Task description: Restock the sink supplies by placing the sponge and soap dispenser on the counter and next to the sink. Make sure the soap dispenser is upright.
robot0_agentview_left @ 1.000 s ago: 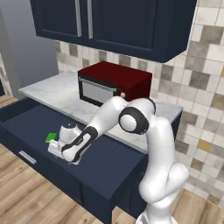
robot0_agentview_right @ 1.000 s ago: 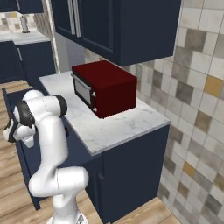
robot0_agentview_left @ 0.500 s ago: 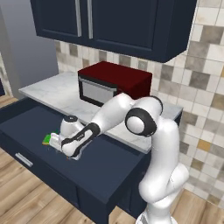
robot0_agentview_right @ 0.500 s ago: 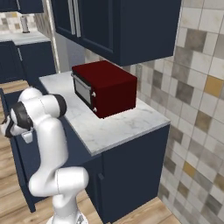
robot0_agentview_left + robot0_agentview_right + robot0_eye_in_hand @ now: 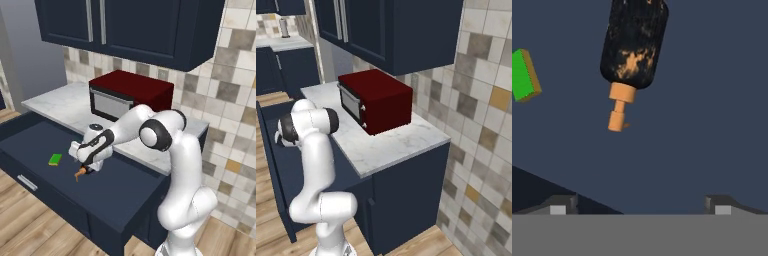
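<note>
Black and lying on its side, the soap dispenser (image 5: 633, 42) is resting in the open drawer (image 5: 130, 200), the sponge (image 5: 524, 75) nearby. The gripper (image 5: 639, 204) is hovering over it, jaws spread wide, probably lining up a grasp.

No legible text — none anywhere

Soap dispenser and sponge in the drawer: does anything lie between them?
No. In the hand view, only bare dark drawer floor separates the soap dispenser from the sponge.
</note>
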Controlling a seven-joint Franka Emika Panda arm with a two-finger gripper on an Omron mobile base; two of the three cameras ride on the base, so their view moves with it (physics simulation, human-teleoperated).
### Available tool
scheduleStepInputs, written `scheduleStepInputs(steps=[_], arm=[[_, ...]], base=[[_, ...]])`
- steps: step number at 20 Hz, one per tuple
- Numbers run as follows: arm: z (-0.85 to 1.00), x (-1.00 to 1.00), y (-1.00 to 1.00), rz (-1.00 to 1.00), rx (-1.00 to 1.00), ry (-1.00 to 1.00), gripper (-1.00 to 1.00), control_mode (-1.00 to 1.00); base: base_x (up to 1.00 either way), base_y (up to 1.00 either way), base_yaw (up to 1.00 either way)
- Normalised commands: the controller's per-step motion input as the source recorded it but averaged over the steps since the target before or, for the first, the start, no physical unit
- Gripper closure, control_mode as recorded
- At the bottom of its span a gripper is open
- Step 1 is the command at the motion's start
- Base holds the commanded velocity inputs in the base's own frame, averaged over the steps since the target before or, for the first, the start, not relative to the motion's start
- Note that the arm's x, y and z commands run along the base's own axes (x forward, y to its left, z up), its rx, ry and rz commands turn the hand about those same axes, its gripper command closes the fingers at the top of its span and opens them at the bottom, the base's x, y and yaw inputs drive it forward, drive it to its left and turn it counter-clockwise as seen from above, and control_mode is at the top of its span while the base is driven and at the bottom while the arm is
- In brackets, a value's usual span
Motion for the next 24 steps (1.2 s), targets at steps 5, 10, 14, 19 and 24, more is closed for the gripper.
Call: scheduleStepInputs(steps=[5, 10, 14, 19, 24], arm=[[-0.34, 0.26, 0.06, 0.0, -0.03, 0.12, -1.0, -1.0], [-0.33, 0.32, 0.13, 0.0, -0.06, 0.15, -1.0, -1.0], [-0.2, 0.33, 0.18, 0.0, -0.07, 0.05, -1.0, -1.0], [-0.26, 0.15, 0.14, 0.0, -0.11, 0.0, -1.0, -1.0], [-0.27, 0.02, 0.03, 0.0, -0.06, 0.0, -1.0, -1.0]], base=[[0.0, 0.0, 0.0], [0.0, 0.0, 0.0], [0.0, 0.0, 0.0], [0.0, 0.0, 0.0], [0.0, 0.0, 0.0]])
